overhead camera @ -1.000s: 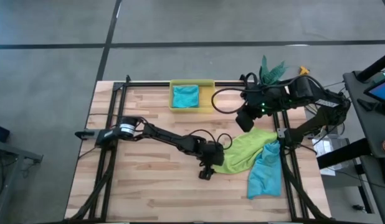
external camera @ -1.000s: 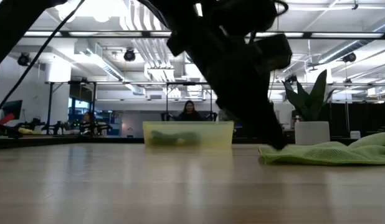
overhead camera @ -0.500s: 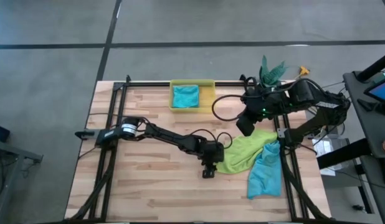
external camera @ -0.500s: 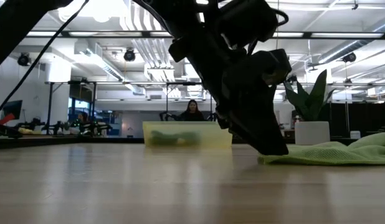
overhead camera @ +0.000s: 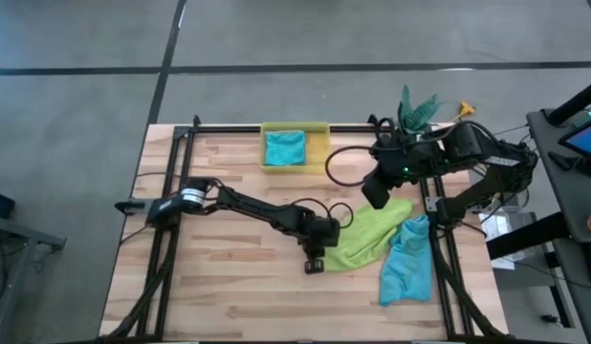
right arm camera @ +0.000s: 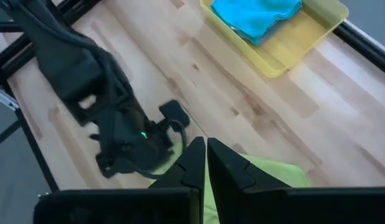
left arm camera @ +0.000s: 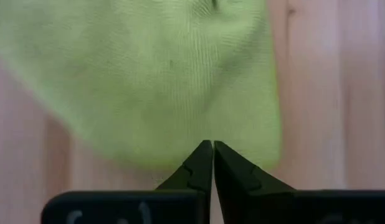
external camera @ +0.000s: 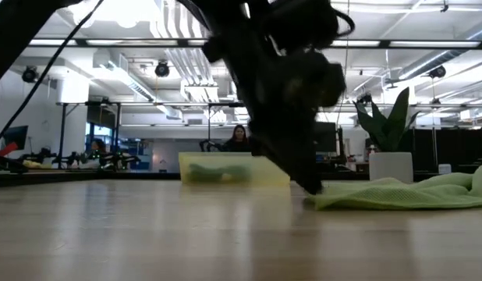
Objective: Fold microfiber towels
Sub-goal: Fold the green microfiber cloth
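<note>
A lime green towel (overhead camera: 367,239) lies crumpled on the table's right half, resting flat on the wood. My left gripper (overhead camera: 315,265) is down at the towel's left end, its fingers shut (left arm camera: 213,144) over the cloth. A teal towel (overhead camera: 407,263) lies beside the green one at the right edge, partly on top of it. A second teal towel (overhead camera: 285,147) lies in the yellow bin (overhead camera: 319,153) at the far edge. My right gripper (overhead camera: 375,191) hangs shut above the green towel's far part, touching nothing. My left gripper is shut on the lime green towel's left end (left arm camera: 174,155), at the edge nearest the table's middle. The fingers slant down onto it from the table's left (external camera: 311,187). They hide the pinch itself, so I cannot tell how many layers they hold. That end stays on the table.
Black frame rails run along the table's edges, one past the teal towel (overhead camera: 439,258). Bare wood (overhead camera: 229,277) lies left of and near my left arm. A potted plant (overhead camera: 417,107) stands at the far right corner. A person sits far behind the bin (external camera: 239,140).
My left gripper has rolled at the wrist and shut at the green towel's left end. That end has slid a little toward the table's left and near edge. The rest of the towel has slid left too.
</note>
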